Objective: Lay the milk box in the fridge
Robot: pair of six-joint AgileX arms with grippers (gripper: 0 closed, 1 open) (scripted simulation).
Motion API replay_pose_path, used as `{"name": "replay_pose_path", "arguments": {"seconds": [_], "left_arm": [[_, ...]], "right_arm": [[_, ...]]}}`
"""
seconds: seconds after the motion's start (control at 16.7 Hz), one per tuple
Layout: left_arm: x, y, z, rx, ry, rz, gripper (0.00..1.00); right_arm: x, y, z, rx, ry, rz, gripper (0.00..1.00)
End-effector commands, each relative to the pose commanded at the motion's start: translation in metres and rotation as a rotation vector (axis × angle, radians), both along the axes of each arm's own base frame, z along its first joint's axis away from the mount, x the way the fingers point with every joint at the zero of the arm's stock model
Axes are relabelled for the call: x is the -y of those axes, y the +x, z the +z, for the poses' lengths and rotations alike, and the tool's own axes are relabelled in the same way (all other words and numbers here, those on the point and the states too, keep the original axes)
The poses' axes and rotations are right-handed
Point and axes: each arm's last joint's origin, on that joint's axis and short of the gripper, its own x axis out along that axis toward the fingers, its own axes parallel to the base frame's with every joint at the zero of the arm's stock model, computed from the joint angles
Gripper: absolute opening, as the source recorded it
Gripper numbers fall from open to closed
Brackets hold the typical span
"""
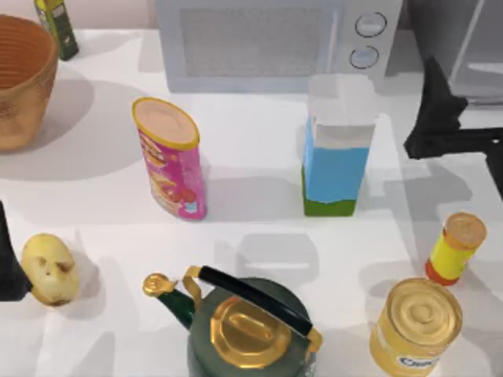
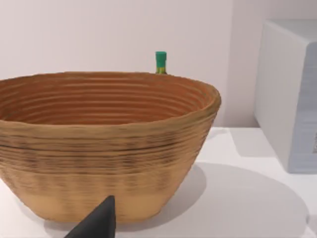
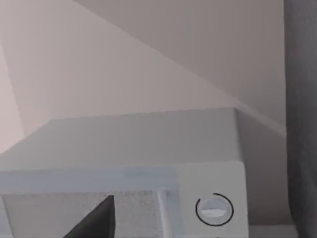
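One milk box (image 1: 336,149) stands upright before the microwave (image 1: 267,43), apart from the right gripper (image 1: 440,118) beside it; its finger spread cannot be told.

Top view, upper right: the fridge (image 1: 464,39) is cut off by the frame's top and right edges, and the right arm's dark links cover part of its front. Upper left: the wicker basket (image 1: 23,78) and green bottle (image 1: 56,23) are cropped by the frame edges. Bottom centre: the kettle (image 1: 247,330) is cut by the lower edge. Left wrist view: the bottle (image 2: 160,62) hides behind the basket (image 2: 106,144) (cap and top of the neck visible). Right wrist view: the microwave (image 3: 148,158) is cropped at the bottom edge.
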Motion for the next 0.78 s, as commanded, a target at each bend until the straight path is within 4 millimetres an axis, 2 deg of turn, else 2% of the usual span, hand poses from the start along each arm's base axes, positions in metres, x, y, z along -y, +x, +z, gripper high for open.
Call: {"name": "replay_pose_path", "arguments": {"seconds": [0.18, 0.3, 0.42, 0.6, 0.78], "left_arm": [[0.0, 0.0, 0.0, 0.0, 0.0, 0.0, 1.0], [0.0, 0.0, 0.0, 0.0, 0.0, 0.0, 1.0], [0.0, 0.0, 0.0, 0.0, 0.0, 0.0, 1.0], [0.0, 0.0, 0.0, 0.0, 0.0, 0.0, 1.0], [0.0, 0.0, 0.0, 0.0, 0.0, 0.0, 1.0]], "right_arm": [[-0.052, 0.029, -0.037, -0.065, -0.019, -0.012, 1.0], [-0.082, 0.04, -0.069, -0.1, -0.037, -0.034, 1.0], [-0.102, 0.046, -0.101, -0.129, -0.057, -0.064, 1.0], [-0.118, 0.048, -0.139, -0.167, -0.096, -0.117, 1.0], [-0.12, 0.047, -0.162, -0.197, -0.134, -0.157, 1.0]]}}
